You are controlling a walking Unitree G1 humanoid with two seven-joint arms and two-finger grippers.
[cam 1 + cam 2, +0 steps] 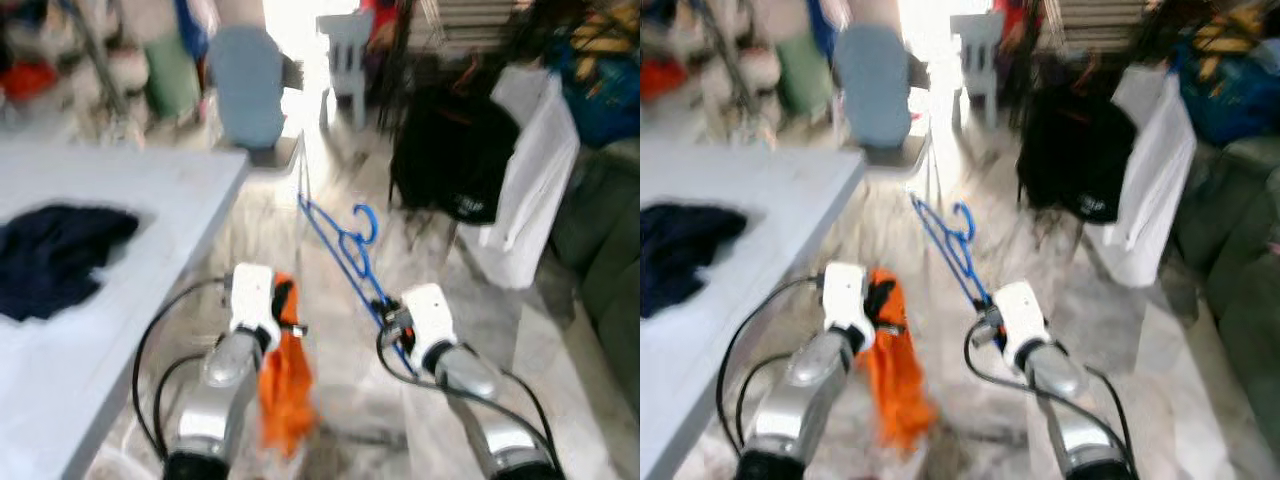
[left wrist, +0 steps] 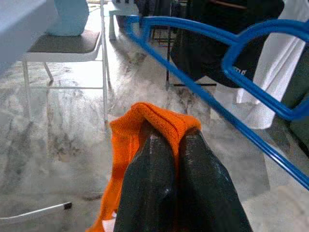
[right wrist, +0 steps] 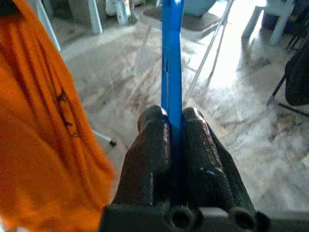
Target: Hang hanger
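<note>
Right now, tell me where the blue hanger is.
The blue hanger is clamped in the right gripper, held out over the floor beside the orange cloth in the left gripper.

Dark garment [image 1: 50, 255] on white table [image 1: 130, 300]; blue-backed chair [image 1: 247, 90] beyond

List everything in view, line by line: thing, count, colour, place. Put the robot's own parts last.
Plastic clothes hanger: one, blue, held out ahead over the floor.
Cloth garment: one, orange, hanging from the left tool.
Dark garment: one, navy, lying on the white table.
Folding chair: one, pale blue back, beyond the table.
Hanging clothes: black and white, right side.
Marble floor: grey.
Left tool: shut on the orange garment.
Right tool: shut on the hanger.
</note>
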